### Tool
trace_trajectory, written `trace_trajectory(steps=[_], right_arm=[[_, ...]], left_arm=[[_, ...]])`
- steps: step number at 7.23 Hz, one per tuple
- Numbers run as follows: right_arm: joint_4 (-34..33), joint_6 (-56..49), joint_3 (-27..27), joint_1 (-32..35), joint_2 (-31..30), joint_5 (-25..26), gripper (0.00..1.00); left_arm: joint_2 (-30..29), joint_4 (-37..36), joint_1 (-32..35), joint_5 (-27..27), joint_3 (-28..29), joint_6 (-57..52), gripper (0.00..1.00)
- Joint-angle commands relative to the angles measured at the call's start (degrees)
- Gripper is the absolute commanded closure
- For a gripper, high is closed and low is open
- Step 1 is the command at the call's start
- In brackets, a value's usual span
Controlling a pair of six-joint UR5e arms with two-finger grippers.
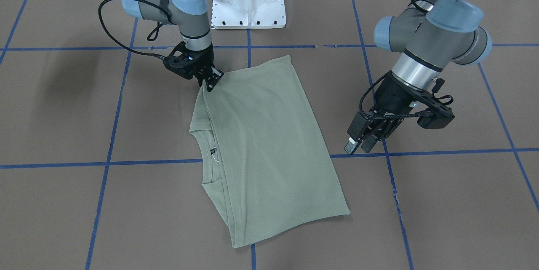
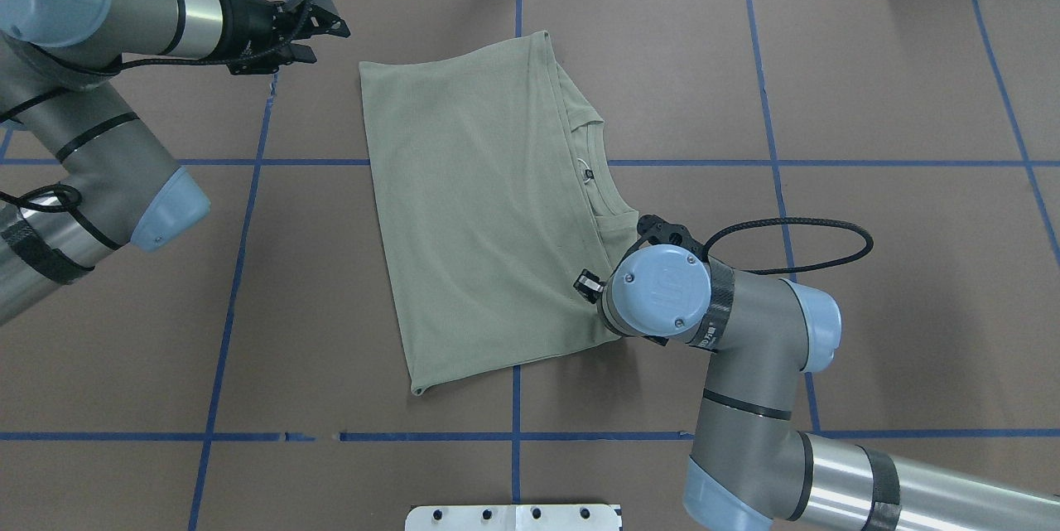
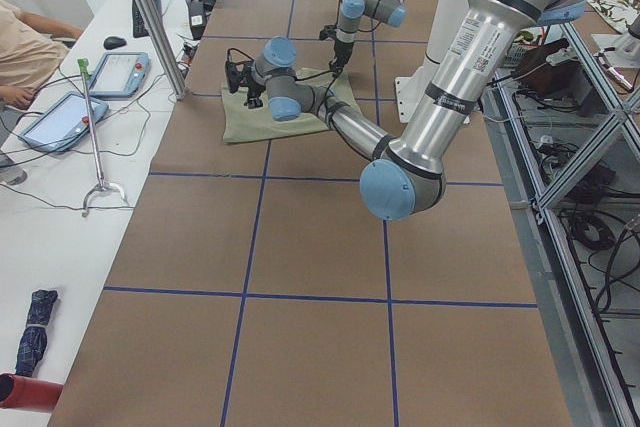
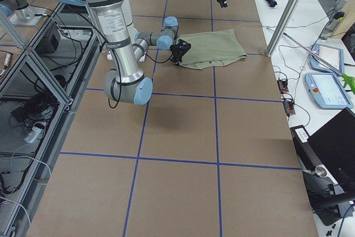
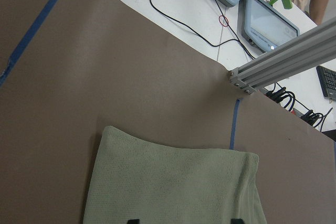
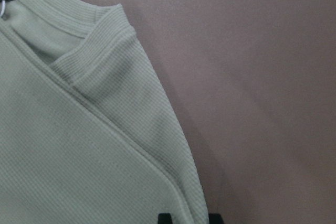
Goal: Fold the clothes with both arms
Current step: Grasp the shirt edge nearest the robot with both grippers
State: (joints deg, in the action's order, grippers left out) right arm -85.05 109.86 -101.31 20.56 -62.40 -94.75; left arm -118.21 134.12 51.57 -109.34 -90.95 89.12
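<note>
The pale sage-green shirt lies flat on the brown table, folded into a rough rectangle. Its ribbed collar and black neck label face my right side. My right gripper is down at the shirt's near shoulder corner. In the right wrist view its jaws are partly open, with the shirt's edge lying unbunched between them. My left gripper hangs open and empty above the table, beyond the shirt's hem side. The left wrist view shows its gripper over the shirt's hem.
The white pedestal base stands at my edge of the table. Blue tape lines grid the brown surface. Beyond the far edge are an aluminium post, tablets, cables and a seated person.
</note>
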Motion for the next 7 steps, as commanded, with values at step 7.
trace_trajectory(steps=[7], right_arm=[[-0.8,3.6,-4.6,-5.1,-0.6,1.7,1.00]], left_arm=[[8.9,-4.8,-21.3,11.1,-15.0,19.5,0.34]])
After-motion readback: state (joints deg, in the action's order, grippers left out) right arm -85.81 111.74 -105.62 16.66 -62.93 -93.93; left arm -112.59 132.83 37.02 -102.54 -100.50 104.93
